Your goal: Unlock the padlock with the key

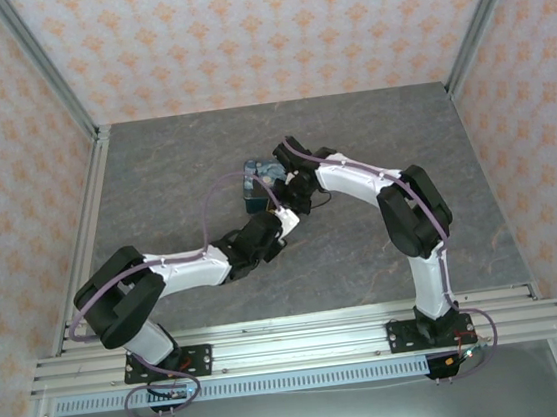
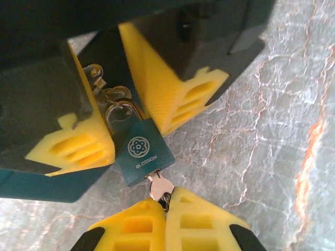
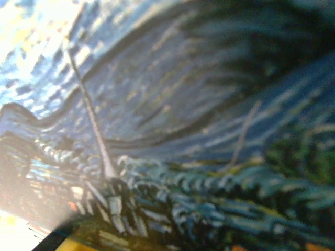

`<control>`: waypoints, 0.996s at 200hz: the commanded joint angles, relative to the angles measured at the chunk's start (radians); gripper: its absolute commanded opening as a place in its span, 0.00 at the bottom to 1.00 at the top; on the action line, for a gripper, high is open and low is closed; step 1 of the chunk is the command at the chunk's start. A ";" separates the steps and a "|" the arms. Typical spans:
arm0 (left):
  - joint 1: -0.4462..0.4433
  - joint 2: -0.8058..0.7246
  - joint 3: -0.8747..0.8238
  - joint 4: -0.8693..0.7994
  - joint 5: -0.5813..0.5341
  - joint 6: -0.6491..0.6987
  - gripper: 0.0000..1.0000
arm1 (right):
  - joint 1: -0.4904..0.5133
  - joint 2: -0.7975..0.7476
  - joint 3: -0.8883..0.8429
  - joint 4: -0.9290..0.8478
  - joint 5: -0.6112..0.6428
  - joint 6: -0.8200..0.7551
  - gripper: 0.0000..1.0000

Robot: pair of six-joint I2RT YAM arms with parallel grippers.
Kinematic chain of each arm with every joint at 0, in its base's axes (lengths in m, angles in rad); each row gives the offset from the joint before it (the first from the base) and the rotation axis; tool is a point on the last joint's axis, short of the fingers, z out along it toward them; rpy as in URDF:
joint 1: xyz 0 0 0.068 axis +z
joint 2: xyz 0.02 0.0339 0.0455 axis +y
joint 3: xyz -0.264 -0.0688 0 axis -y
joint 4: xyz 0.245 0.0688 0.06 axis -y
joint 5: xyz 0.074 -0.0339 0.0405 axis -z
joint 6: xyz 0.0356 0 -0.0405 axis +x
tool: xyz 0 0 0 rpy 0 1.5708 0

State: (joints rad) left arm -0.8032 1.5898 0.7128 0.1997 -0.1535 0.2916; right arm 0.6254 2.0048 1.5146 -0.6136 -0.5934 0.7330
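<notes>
Your two arms meet over the middle of the table [image 1: 401,134], close against the tin [image 1: 255,176]. Your left gripper [image 2: 165,201] is clamped on the key [image 2: 160,186]. Its yellow fingertips press together on the key's head at the bottom of the left wrist view, and the blade runs up into the underside of the padlock [image 2: 142,151]. The padlock is a small teal body with a round flower mark and the word BLOSSOM on its face. It is tilted, with its keyhole end toward your left gripper and grey marbled table behind it. Its shackle [image 2: 119,112] points away from you, up between the two fingers [image 2: 78,146] of your right gripper [image 2: 133,123]. Some small metal loops [image 2: 97,73] lie just beyond it. Those two fingers stand apart, one on each side of the padlock's top and very close to its corners. You cannot tell from here whether they pinch it or only flank it. You also cannot tell whether the shackle is latched, since one leg is partly hidden by a finger. Your right wrist camera is pressed close to the tin's painted surface, a blur of swirling blues and dark greens.
</notes>
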 commanded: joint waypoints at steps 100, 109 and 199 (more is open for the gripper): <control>0.059 -0.066 -0.147 0.126 0.134 -0.302 0.00 | 0.017 -0.138 -0.029 0.011 0.053 0.042 0.50; 0.058 -0.067 -0.147 0.124 0.131 -0.304 0.00 | 0.017 -0.149 -0.037 0.013 0.067 0.047 0.50; 0.061 -0.107 -0.149 0.127 0.138 -0.351 0.00 | 0.065 -0.222 -0.226 0.142 0.090 0.188 0.51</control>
State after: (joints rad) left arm -0.7498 1.5192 0.5671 0.3038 -0.0212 -0.0273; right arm 0.6579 1.7958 1.2961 -0.5163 -0.5198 0.8764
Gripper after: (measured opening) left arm 0.042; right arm 0.503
